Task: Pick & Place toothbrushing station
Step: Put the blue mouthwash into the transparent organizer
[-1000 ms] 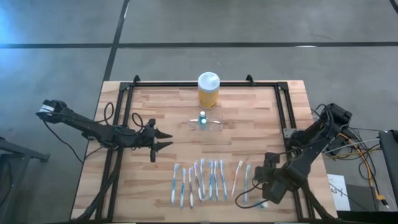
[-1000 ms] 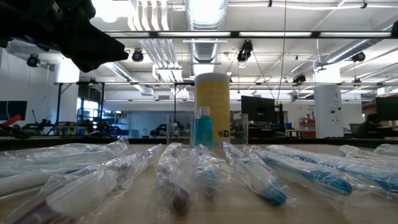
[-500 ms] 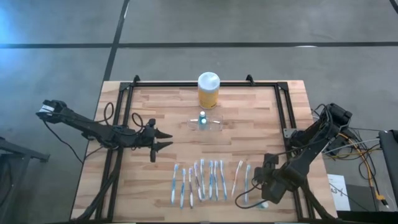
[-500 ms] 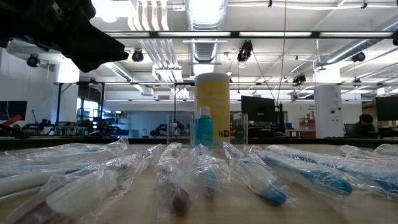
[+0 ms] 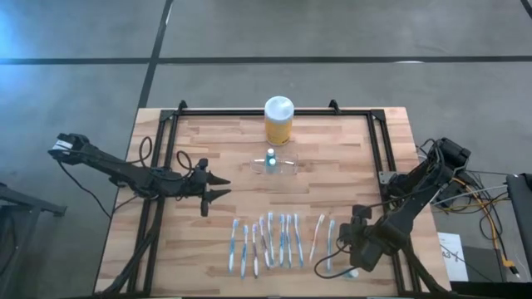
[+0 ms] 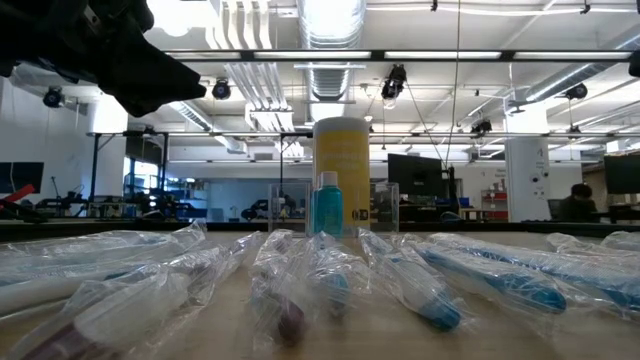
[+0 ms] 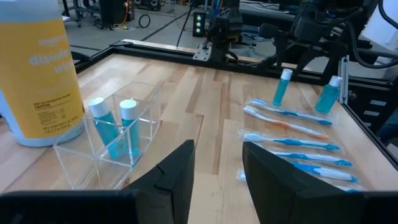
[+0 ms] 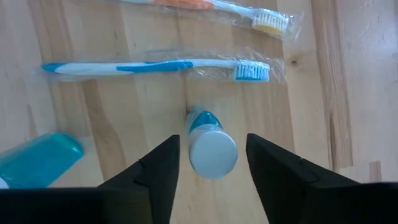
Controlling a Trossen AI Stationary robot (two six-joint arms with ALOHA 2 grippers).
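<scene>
Little shifts on the bench (image 5: pixel 224 141) over the last second, and the one change belongs to the right gripper (image 8: pixel 211 163). It hangs over the near right corner, and its two dark fingers (image 8: pixel 158 177) have been drawing inward from their widest spread. They now stand on either side of a small blue bottle with a white cap (image 8: pixel 211 149), which stands upright between them. A gap still shows on each side of the cap, so the fingers are apart and not yet touching it. A second blue bottle (image 8: pixel 37 158) lies just outside one finger, and two wrapped toothbrushes (image 8: pixel 155 67) lie beyond the fingertips.

This narrowing reads as the start of a grasp on the bottle (a judgement, since no contact shows). If the fingers close squarely on the cap or neck, the bottle can be carried across.

The toothbrushing station (image 5: pixel 274 164), a low clear holder, sits mid-bench in front of the yellow jar (image 5: pixel 278 120), well apart from the right fingers. In the left wrist view it already holds two blue bottles (image 7: pixel 115 127) in one compartment.

The left gripper (image 5: pixel 218 186) has not moved; it waits at the left side of the bench, fingers partly apart and holding nothing, with the station ahead of the fingertips.
</scene>
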